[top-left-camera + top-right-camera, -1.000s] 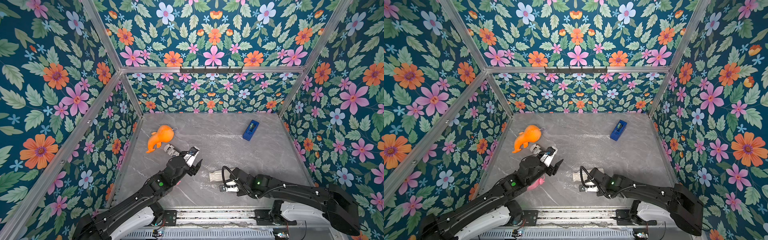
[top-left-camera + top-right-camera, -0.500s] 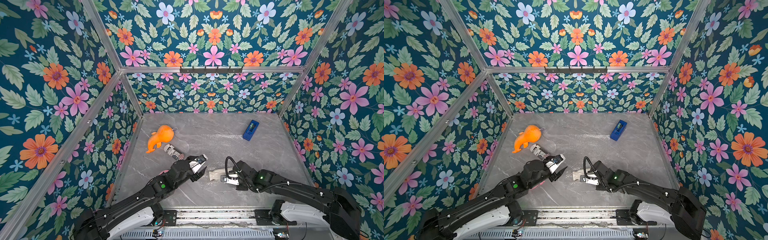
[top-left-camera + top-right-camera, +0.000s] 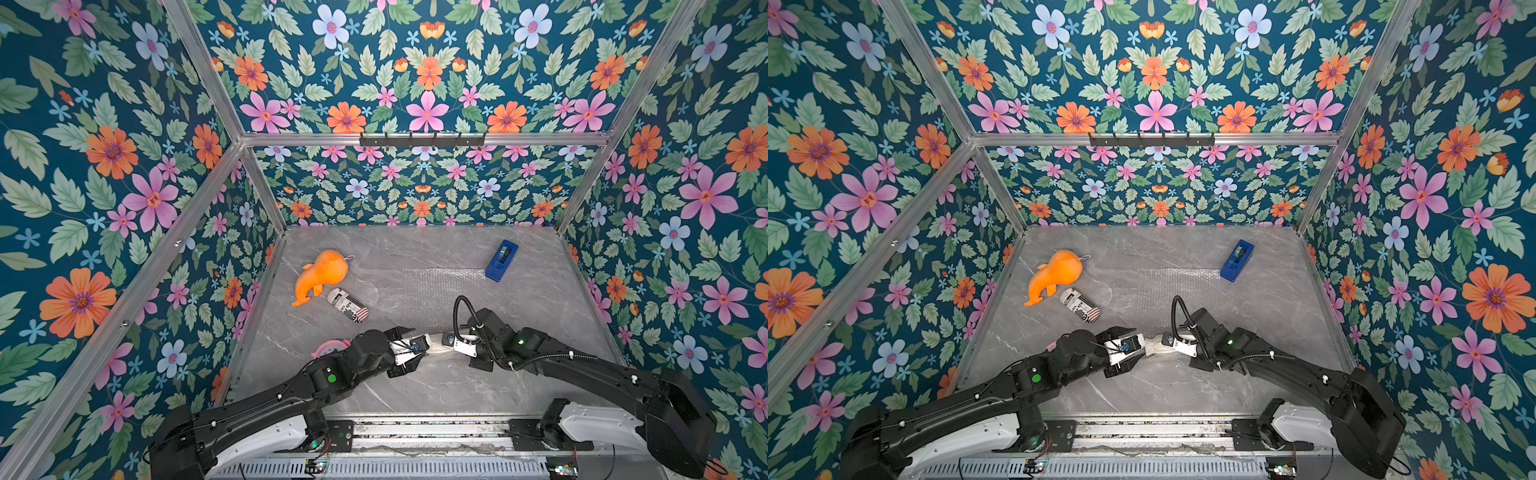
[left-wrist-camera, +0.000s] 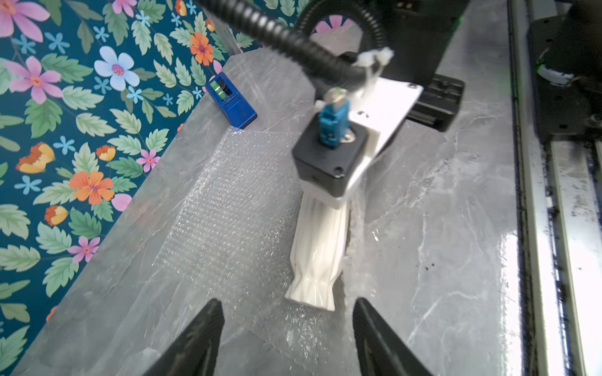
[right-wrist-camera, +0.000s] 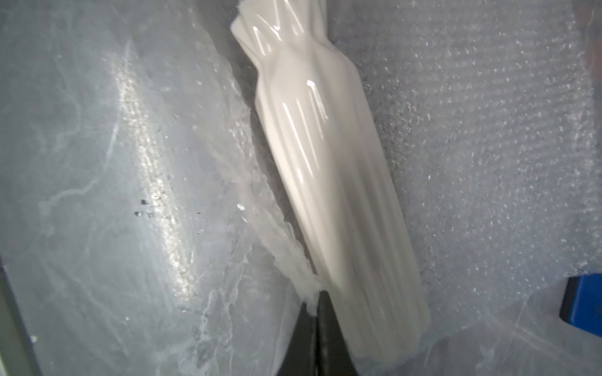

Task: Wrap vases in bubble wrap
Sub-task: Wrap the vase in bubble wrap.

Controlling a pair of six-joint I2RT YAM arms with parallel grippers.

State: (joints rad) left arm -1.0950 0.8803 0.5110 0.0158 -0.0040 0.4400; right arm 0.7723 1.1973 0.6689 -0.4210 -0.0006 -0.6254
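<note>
The white ribbed vase (image 3: 434, 349) (image 3: 1156, 347) lies on its side at the near edge of the bubble wrap (image 3: 440, 291) (image 3: 1173, 291), between my two arms. In the left wrist view, my left gripper (image 4: 286, 302) is open. Its fingers stand either side of the vase's (image 4: 321, 247) flared end and just short of it, over the bubble wrap (image 4: 228, 211). My right gripper (image 5: 315, 301) is shut on a fold of the bubble wrap's (image 5: 488, 130) edge, right beside the vase (image 5: 332, 182). In both top views the right wrist camera hides those jaws.
An orange plush toy (image 3: 322, 274) and a black-and-white printed can (image 3: 348, 304) lie at the left. A blue tape dispenser (image 3: 501, 260) sits at the wrap's far right corner. A pink object (image 3: 331, 347) shows behind the left arm. The metal rail (image 3: 415, 432) runs along the front edge.
My left gripper swung right from beside the can to the vase's flared end, and its jaws narrowed somewhat. The right gripper shifted slightly, still shut on the wrap.
</note>
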